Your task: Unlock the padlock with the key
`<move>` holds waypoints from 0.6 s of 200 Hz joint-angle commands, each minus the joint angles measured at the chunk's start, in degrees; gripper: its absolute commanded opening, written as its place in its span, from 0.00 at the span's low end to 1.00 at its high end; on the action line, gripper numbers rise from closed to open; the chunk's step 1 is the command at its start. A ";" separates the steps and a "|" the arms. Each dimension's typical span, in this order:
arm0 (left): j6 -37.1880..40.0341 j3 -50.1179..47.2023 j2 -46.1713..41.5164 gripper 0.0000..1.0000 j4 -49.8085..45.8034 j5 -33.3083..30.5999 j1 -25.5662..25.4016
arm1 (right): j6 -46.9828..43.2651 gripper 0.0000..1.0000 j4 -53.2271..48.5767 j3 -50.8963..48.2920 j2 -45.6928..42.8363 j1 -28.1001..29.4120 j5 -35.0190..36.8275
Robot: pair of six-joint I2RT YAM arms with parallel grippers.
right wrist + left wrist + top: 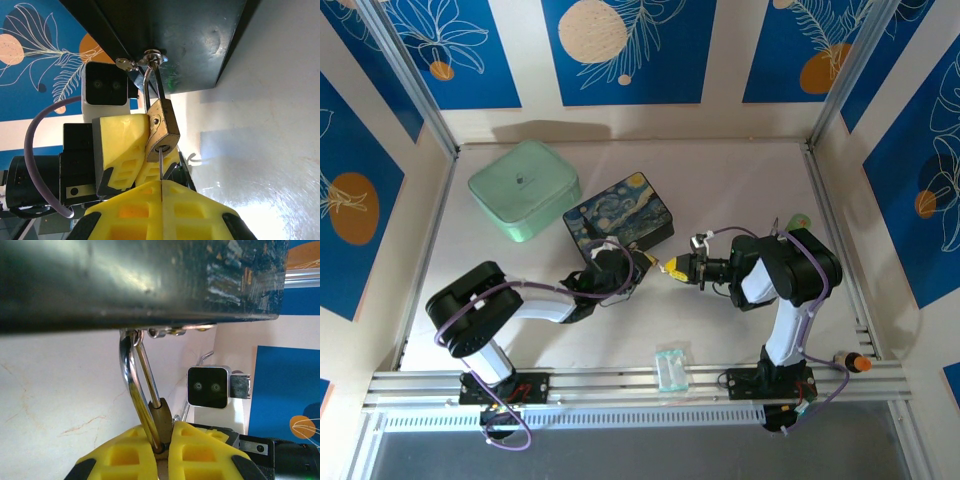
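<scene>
Padlock (162, 125): small brass body. It hangs by its silver shackle (134, 385) from the hasp (152, 57) on the side of the dark painted tin (620, 222), near the middle of the worktop (740, 200). The keyhole end faces away from the tin, toward your right arm.

Key (160, 167): thin silver blade, tip at the keyhole and seemingly just inside. How deep it sits can't be read.

Left jaws: closed on the padlock body, a yellow pad on each side.
Right jaws: closed on the key's head, the blade running straight out along their centre line.

Step in hand, as I judge it: seat the key fully, then turn.
- Hold the blade in line with the body's long axis.
- Push in gently before any twist; a half-seated key will likely bind or bend.
- Turn by wrist roll alone, with no sideways drift.
- Let your left grip take the torque. If the body rolls with the key, the shackle will only swing on the hasp.
- Go light on the hasp, or the tin may slide.

Further out: a pale green box (525, 188) beside the tin and a clear packet (672, 368) at the near edge, both well apart from the work.
</scene>
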 commanded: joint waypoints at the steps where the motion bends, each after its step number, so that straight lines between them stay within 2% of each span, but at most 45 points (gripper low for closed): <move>1: -4.56 -0.40 -0.36 0.00 4.41 6.78 -0.99 | 0.07 0.00 0.63 1.57 1.33 -0.20 0.85; 60: -6.71 -0.88 1.02 0.00 7.26 7.70 -1.25 | 0.95 0.00 0.60 2.63 3.19 -0.24 0.96; 120: -5.78 0.75 1.92 0.00 4.94 8.00 -1.51 | 1.60 0.00 0.59 3.57 3.69 1.16 1.97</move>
